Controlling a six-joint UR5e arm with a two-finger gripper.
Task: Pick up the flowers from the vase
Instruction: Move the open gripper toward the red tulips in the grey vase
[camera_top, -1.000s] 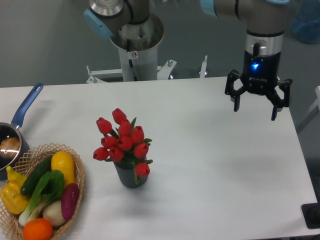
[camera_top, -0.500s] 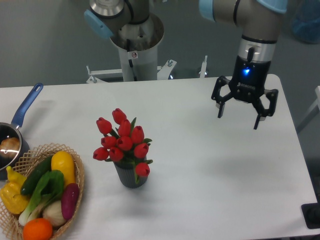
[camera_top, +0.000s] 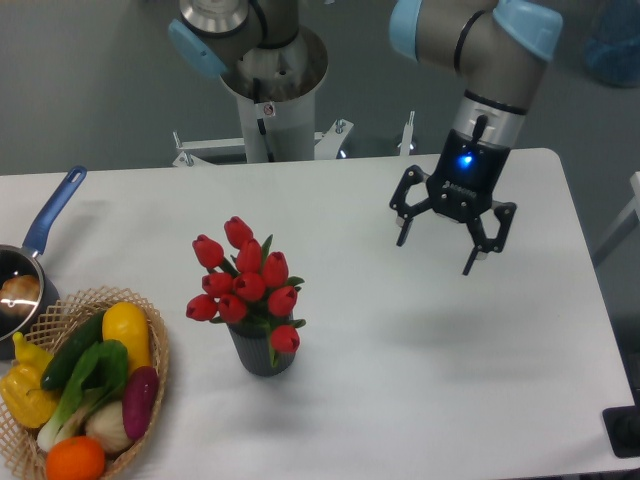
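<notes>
1. Centrally, the flowers (camera_top: 245, 283), red tulip buds with green stems, stand upright in the vase (camera_top: 262, 353), a dark ribbed cup on the white table (camera_top: 420, 380).
2. Well apart to the upper right, the gripper (camera_top: 435, 254) hangs above the table, tilted, fingers spread wide and holding nothing; a blue light glows on its body.
3. At far left, a wicker basket (camera_top: 155, 345) holds vegetables, touching a blue-handled saucepan (camera_top: 30, 270).

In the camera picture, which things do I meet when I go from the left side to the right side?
Saucepan → wicker basket → flowers in the vase → gripper, open above the table.
</notes>
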